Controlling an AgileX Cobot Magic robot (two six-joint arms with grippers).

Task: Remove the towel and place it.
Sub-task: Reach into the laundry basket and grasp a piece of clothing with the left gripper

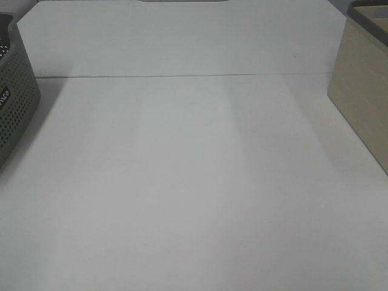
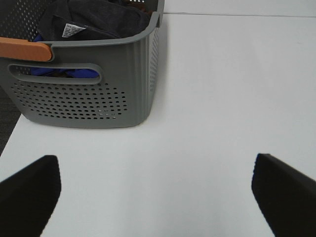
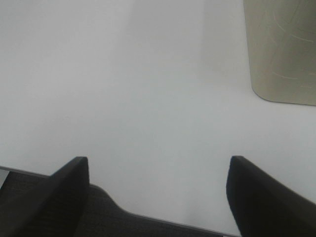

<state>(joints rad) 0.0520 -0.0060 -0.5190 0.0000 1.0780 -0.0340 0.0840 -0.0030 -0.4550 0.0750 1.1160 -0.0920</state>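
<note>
Lab-style test setup — white table (image 1: 194,194), white backboard (image 1: 182,42), grey perforated basket (image 2: 89,106).

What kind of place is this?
Probably a robot practice bench set up for laundry chores, not a real home: a plain white table, a grey holey basket with a dark towel inside, and a beige bin.

Plain white bench (image 1: 194,194); grey perforated plastic basket (image 2: 89,103) shows dotted holes, orange grip (image 2: 24,51); charcoal-black terry towel (image 2: 98,17); pale beige rectangular box (image 1: 364,103).
</note>
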